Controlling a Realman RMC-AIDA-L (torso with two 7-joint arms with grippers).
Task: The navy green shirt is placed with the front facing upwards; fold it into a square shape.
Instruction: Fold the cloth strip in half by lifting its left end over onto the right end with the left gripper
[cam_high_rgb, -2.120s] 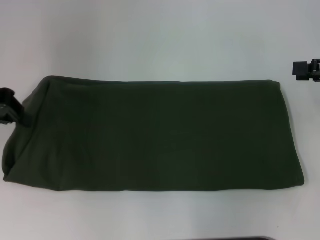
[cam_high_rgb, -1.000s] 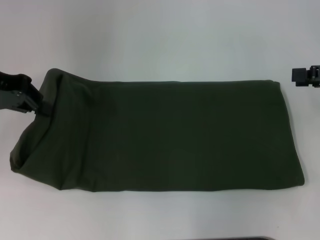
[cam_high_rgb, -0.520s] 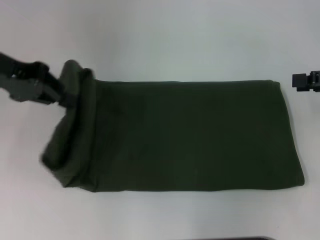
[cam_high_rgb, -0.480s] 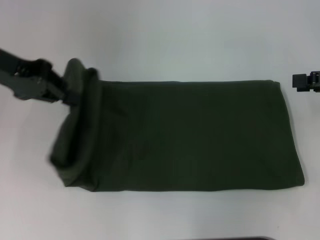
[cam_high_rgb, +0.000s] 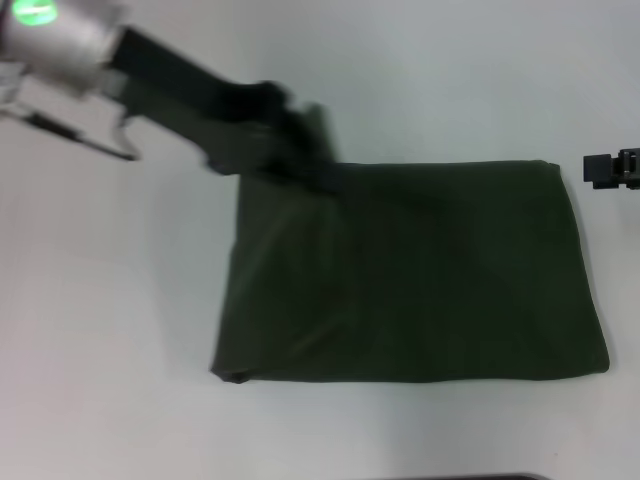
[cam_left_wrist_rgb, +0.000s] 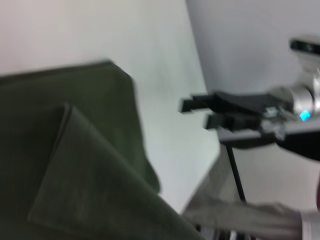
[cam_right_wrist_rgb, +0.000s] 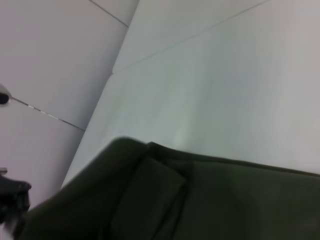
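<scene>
Mid-frame on the white table (cam_high_rgb: 120, 380), the navy green shirt (cam_high_rgb: 450, 290) is already a band, its left end carried rightward, clenched in the left claw (cam_high_rgb: 305, 165); the right claw (cam_high_rgb: 600, 170), parked at the right edge, reads as released.

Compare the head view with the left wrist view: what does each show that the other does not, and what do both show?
Head view only: the left gripper holding the navy green shirt by its lifted end, and the shirt's whole outline on the table. Left wrist view only: the table's edge and dark framework under the right arm. Both: the shirt and the right gripper parked beside it.
</scene>
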